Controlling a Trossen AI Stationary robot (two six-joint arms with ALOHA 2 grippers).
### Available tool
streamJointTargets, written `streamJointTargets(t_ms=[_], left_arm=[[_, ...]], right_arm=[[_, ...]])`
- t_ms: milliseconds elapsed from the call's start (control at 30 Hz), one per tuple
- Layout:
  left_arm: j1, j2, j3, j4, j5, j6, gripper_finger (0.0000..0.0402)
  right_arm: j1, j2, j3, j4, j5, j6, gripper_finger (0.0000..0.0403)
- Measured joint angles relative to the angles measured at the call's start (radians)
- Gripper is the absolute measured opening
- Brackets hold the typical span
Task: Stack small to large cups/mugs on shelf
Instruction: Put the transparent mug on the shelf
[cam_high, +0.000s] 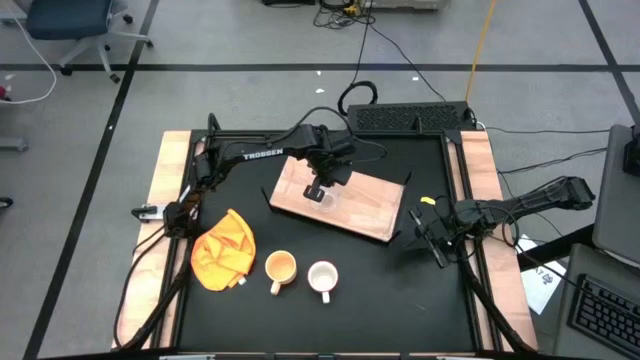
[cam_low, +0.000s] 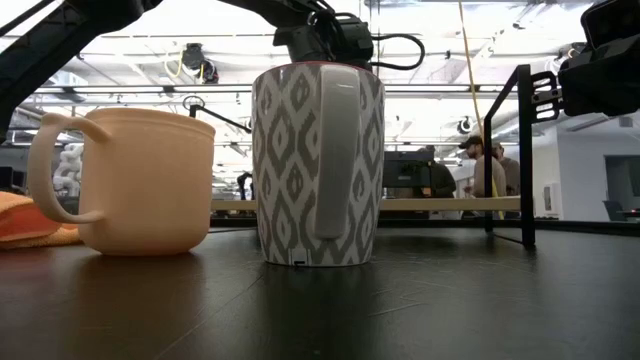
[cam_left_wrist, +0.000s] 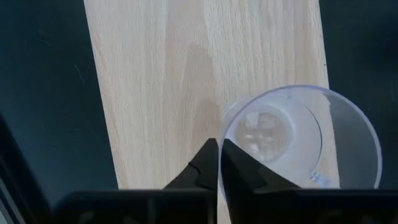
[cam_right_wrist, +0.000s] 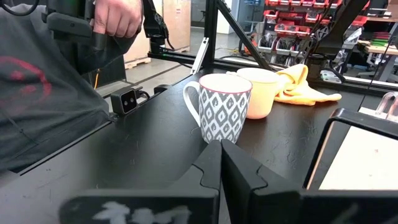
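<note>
The left gripper's (cam_left_wrist: 219, 163) jaws are closed on the wall of the clear glass cup (cam_left_wrist: 300, 140), over the shelf. That cup stands upright on the shelf's light wood. The right gripper (cam_right_wrist: 221, 163) waits off the shelf's right end, above the black desk (cam_high: 400, 290), its jaws closed on nothing. Nearer the desk's front edge than the shelf, the yellow-orange mug (cam_high: 280, 267) and the white patterned mug (cam_high: 322, 277) stand upright just beside each other. An orange cloth (cam_high: 224, 249) lies left of the yellow-orange mug.
</note>
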Motion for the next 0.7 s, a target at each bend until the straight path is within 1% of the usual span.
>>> streamJointTargets(t_ms=[467,600,700], left_arm=[[0.002,-0.011,0.002,0.001,-0.008,-0.034,0.0003],[0.019,-0.011,0.048,-0.025,-0.006,-0.096,0.0002],[0.033,-0.012,0.068,-0.028,0.015,-0.135,0.0002]], right_arm=[[0.0,0.0,0.0,0.001,0.0,0.0,0.0],[0.0,0.0,0.0,0.016,0.0,0.0,0.0],[0.0,0.0,0.0,0.016,0.0,0.0,0.0]])
